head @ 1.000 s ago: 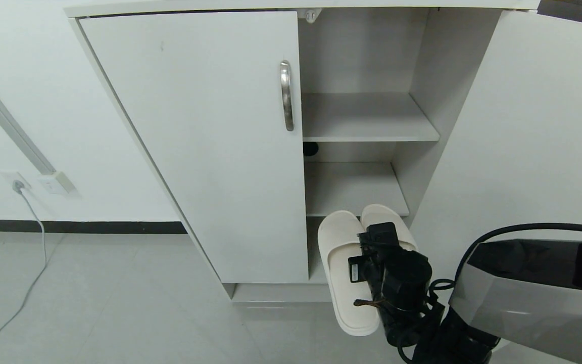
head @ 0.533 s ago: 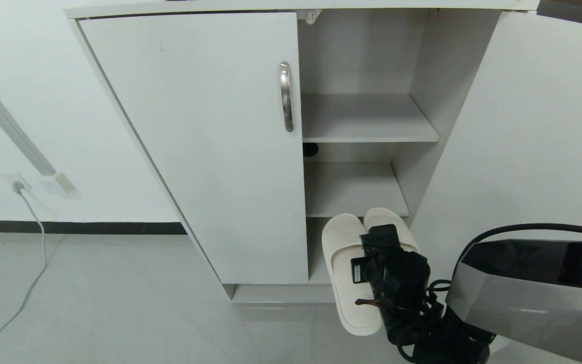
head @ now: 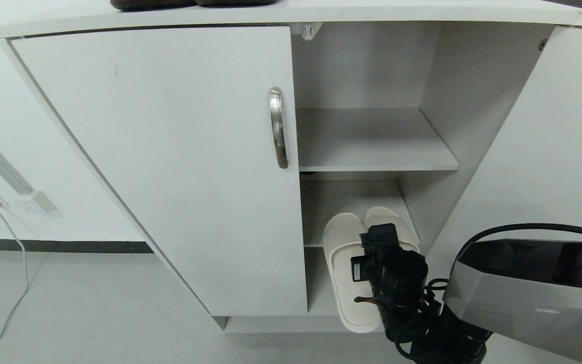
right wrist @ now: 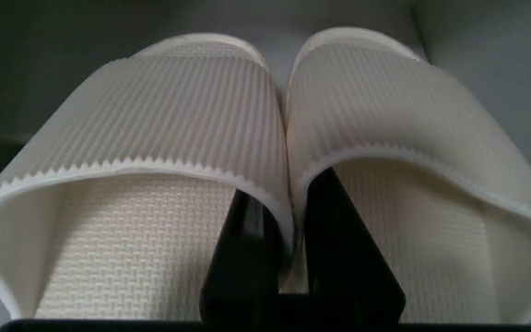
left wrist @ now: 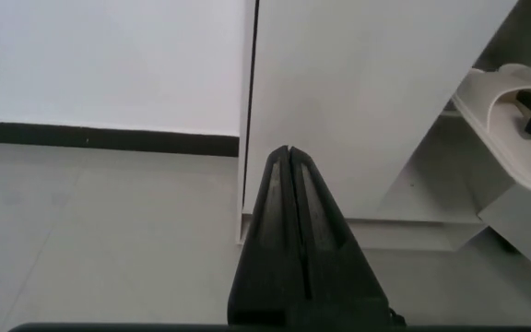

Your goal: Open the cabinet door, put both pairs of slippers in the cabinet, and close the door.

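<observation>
Where the cabinet [head: 291, 15] stands with its right door [head: 548, 151] open, the right gripper [head: 379, 233] holds the cream slippers [head: 341, 263] at 5 o'clock, toes at the lower shelf [head: 351, 199]. A dark pair [head: 190, 3] lies on top at 11 o'clock.
In the left wrist view, the left gripper [left wrist: 289, 175] has its tips pressed together.
In the right wrist view, the fingers [right wrist: 247, 249] pinch both slippers' inner strap edges.

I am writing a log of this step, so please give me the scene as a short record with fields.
Cabinet: white; left door shut, right door open
Slippers: one cream pair, side by side, toes toward the middle shelf; cannot tell if they touch it
Right gripper: shut on the slippers' inner strap edges
Left gripper: shut, holding nothing, low near the shut door
Cabinet top: dark things at the edge, cannot tell what
</observation>
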